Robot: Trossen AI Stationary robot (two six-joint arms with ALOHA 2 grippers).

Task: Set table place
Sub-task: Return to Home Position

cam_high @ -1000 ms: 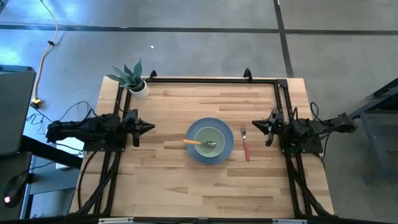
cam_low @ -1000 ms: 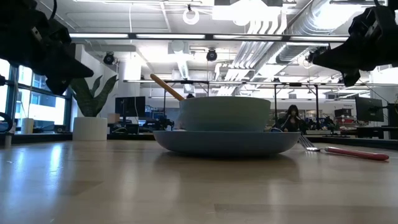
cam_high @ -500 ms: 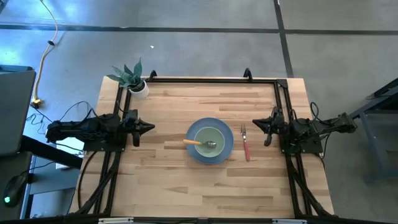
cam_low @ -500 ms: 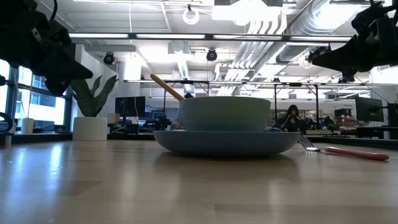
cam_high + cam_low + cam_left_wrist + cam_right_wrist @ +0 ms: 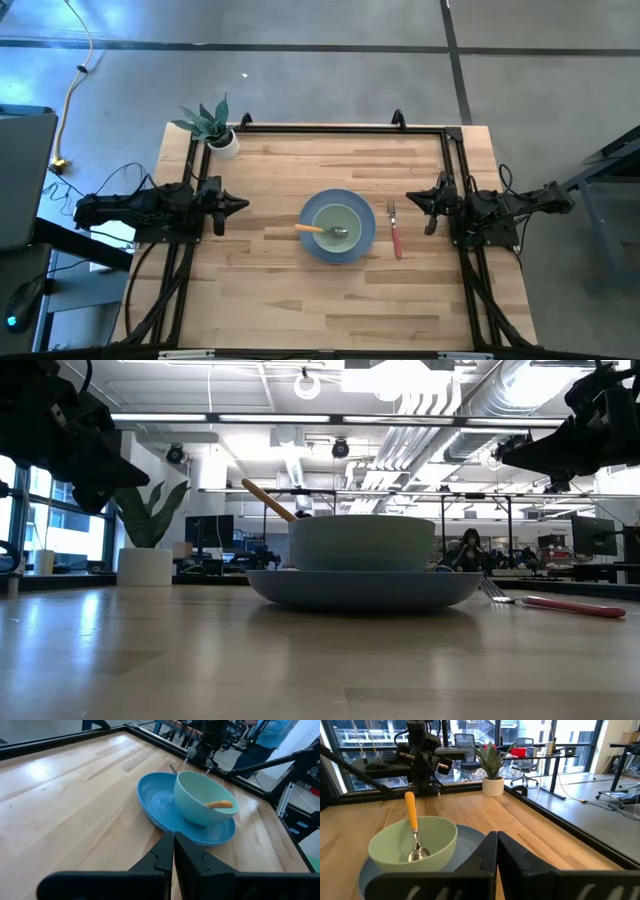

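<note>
On the light-wood table (image 5: 270, 280) a blue plate (image 5: 366, 243) sits at the middle with a pale green bowl (image 5: 335, 215) on it. A spoon with an orange handle (image 5: 310, 229) rests in the bowl, its handle leaning on the rim. A fork with a red handle (image 5: 396, 240) lies flat on the table just right of the plate. My left gripper (image 5: 240, 205) is shut and empty near the table's left edge, above the table. My right gripper (image 5: 412, 200) is shut and empty near the right edge, to the right of the fork's far end.
A small potted plant (image 5: 215, 130) in a white pot stands at the table's far left corner. A black metal frame (image 5: 340, 127) runs along the table's far edge and sides. A person (image 5: 265, 735) stands beyond the table's right side in the left wrist view.
</note>
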